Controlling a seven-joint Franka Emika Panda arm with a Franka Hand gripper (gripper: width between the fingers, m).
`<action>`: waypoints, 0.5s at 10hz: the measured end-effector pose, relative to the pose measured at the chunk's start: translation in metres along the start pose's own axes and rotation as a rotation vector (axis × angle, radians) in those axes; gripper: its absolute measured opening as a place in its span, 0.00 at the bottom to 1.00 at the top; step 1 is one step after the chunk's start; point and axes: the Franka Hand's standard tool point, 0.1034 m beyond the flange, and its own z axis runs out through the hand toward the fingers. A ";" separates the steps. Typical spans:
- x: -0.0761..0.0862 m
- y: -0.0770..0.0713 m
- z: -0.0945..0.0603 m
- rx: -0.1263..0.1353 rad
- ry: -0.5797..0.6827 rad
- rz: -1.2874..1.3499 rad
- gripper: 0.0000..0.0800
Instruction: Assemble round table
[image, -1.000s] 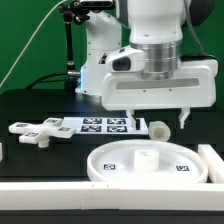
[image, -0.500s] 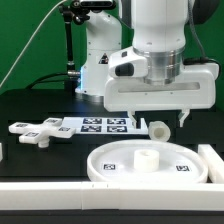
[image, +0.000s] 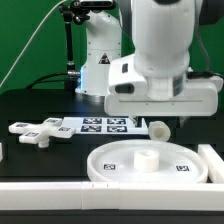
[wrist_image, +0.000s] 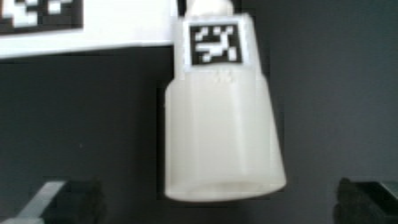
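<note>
Now | gripper (wrist_image: 217, 205) fingers (wrist_image: 59, 200) spread wide, leg (wrist_image: 221, 120) between | risk: leg may roll if one finger bumps first

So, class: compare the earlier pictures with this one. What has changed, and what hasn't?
The wrist has turned above the leg, the gripper barely shifting in the exterior view. Nothing was grasped or released: the jaws stand open either side of the leg. Leg, disc, foot and marker board stayed put.

Hand (image: 160, 116) at new angle over leg (image: 158, 128)
</note>
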 end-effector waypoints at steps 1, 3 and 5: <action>0.003 -0.002 -0.005 -0.001 -0.055 -0.003 0.81; -0.001 0.000 0.001 -0.009 -0.172 -0.007 0.81; 0.000 0.001 0.004 -0.017 -0.285 -0.006 0.81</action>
